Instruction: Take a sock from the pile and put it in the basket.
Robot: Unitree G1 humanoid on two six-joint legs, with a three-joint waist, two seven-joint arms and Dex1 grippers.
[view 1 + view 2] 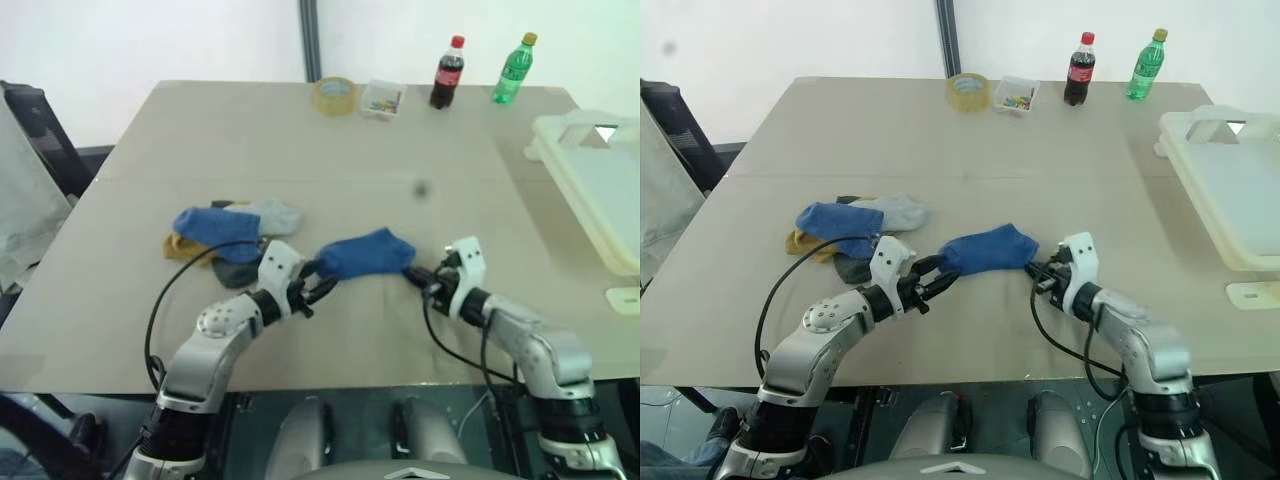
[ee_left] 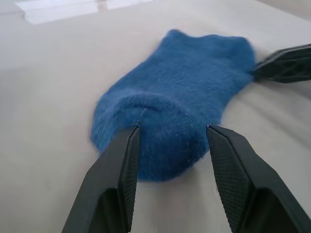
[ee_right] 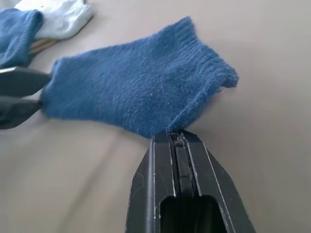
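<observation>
While the small royal-blue knit sock (image 1: pixel 365 253) lies flat on the beige bench (image 1: pixel 330 150) between both grippers, its one end is bracketed by the parted jaws of the left gripper (image 2: pixel 172 145), and its other edge is met by the right gripper (image 3: pixel 177 138), jaws pressed together. Whether fabric is pinched there cannot be told. The pale white plastic basket (image 1: pixel 600 190) is cut off at the frame edge. The sock's surface looks fuzzy, its cuff ribbed.

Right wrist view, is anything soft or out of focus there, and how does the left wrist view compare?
Right wrist view: the right gripper reads crisp and the sock shows its knit, while the pile behind goes soft. Left wrist view: the left gripper's fingers and the sock's near end are sharp, its far end slightly blurred. Light is even in both, without glare.
</observation>
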